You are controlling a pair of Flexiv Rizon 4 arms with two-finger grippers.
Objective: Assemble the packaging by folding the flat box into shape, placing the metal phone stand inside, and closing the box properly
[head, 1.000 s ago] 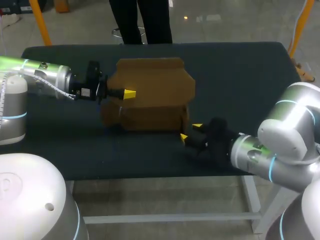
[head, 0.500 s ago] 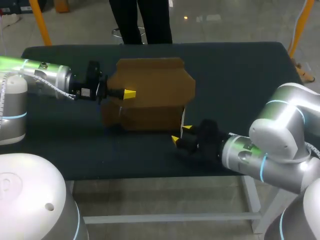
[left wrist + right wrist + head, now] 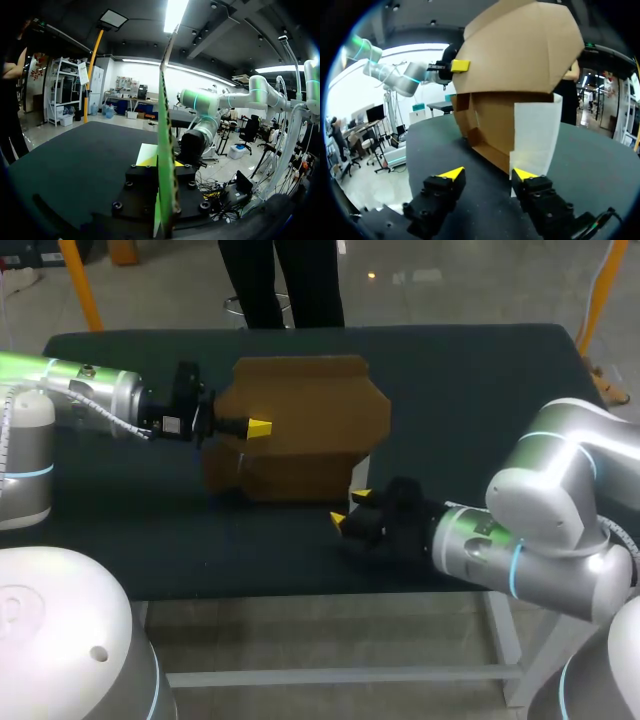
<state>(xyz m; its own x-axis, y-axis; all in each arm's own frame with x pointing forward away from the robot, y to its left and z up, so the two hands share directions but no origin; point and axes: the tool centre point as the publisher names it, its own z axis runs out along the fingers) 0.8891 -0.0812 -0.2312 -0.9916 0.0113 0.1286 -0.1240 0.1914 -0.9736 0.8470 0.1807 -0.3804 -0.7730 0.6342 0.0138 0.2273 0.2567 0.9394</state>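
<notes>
A brown cardboard box (image 3: 300, 430) stands partly folded on the dark table (image 3: 470, 390), with its big lid flap raised. My left gripper (image 3: 255, 428) is shut on that flap's left edge. In the left wrist view the flap (image 3: 167, 150) runs edge-on between the fingers of my left gripper (image 3: 162, 162). My right gripper (image 3: 350, 507) is open, low over the table at the box's front right corner. In the right wrist view the box (image 3: 515, 65) rises just ahead of my right gripper (image 3: 489, 173), and a white side panel (image 3: 535, 135) stands in front of one fingertip. No phone stand shows.
The table's front edge (image 3: 300, 585) lies on the near side of my right gripper. Bare dark cloth stretches to the right of the box (image 3: 480, 420) and behind it. My right arm (image 3: 200, 130) shows beyond the flap in the left wrist view.
My right gripper has slid left along the table toward the box's front right corner. The left gripper and the box have stayed where they were.
</notes>
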